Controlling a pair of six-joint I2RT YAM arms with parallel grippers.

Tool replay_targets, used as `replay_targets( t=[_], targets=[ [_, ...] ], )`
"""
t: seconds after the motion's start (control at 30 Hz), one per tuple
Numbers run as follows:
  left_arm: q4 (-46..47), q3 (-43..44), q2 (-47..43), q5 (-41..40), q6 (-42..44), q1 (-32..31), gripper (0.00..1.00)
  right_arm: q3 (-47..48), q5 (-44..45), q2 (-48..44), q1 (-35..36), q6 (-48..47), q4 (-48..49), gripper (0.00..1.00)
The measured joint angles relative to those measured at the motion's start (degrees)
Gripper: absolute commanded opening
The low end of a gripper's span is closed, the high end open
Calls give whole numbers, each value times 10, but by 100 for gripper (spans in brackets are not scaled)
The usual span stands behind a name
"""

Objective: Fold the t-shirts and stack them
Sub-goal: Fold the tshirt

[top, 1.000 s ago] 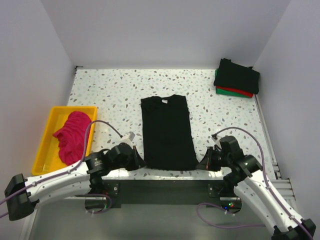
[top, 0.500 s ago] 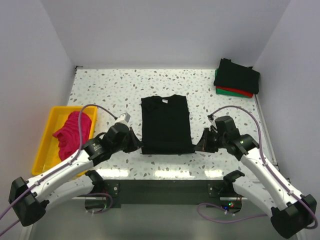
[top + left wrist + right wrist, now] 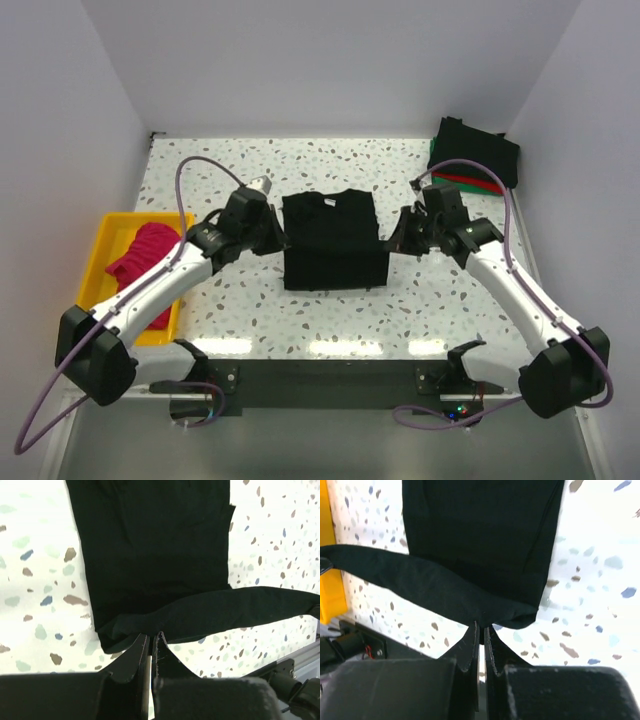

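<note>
- The black shirt (image 3: 330,255) lies mid-desk (image 3: 200,170), collar toward the far edge, its near hem held up and doubled back over the body.
- The left claw (image 3: 277,236) is clenched on the hem's left corner, and the right claw (image 3: 390,242) on its right corner.
- A yellow tray (image 3: 92,272) sits by the left edge, well apart from the black shirt, with a crumpled pink shirt (image 3: 140,262) inside. The left arm reaches past it.
- A folded stack (image 3: 474,152) sits in the far right corner, black on top with red and green edges beneath. The right arm's cable loops across its front.
- Only the top view takes in tray and stack together.
- The wrist views show the grips close up: each claw's fingers are pressed together on a thin pinch of cloth. The hem hangs as a slack band above the flat part.
- The right wrist view catches a sliver of the tray at its edge.
</note>
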Motion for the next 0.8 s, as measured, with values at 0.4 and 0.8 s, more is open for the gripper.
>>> replay_targets(
  t=[0.4,0.8],
  targets=[
    [29,97,107,66,9,81,0,133,-31,170,-76,-7,46,0],
    [81,238,301,101,10,162,0,339,-63,424,-107,1,98,0]
  ],
)
